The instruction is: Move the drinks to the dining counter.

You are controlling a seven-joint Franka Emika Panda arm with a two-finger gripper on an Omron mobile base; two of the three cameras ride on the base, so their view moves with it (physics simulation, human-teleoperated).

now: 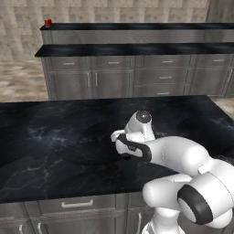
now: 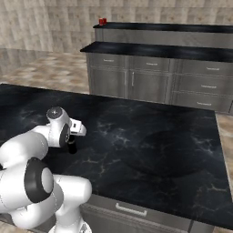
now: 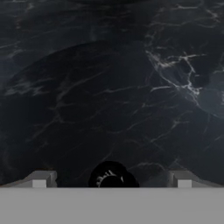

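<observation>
Glossy veined black stone dining counter [image 1: 137,49]

A kitchen is shown by a long two-level counter [image 1: 137,49] with grey drawers [image 1: 167,75], a black stone-topped island [image 1: 55,137], tiled walls [image 2: 50,22] and floor [image 2: 50,73].

Black-topped block [image 1: 55,137], tiled floor [image 1: 18,82], beige wall [image 1: 23,27]

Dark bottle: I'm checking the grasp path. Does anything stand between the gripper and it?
Nothing visible does: the open gripper hangs right above the dark bottle, which shows midway between its fingertips.
</observation>
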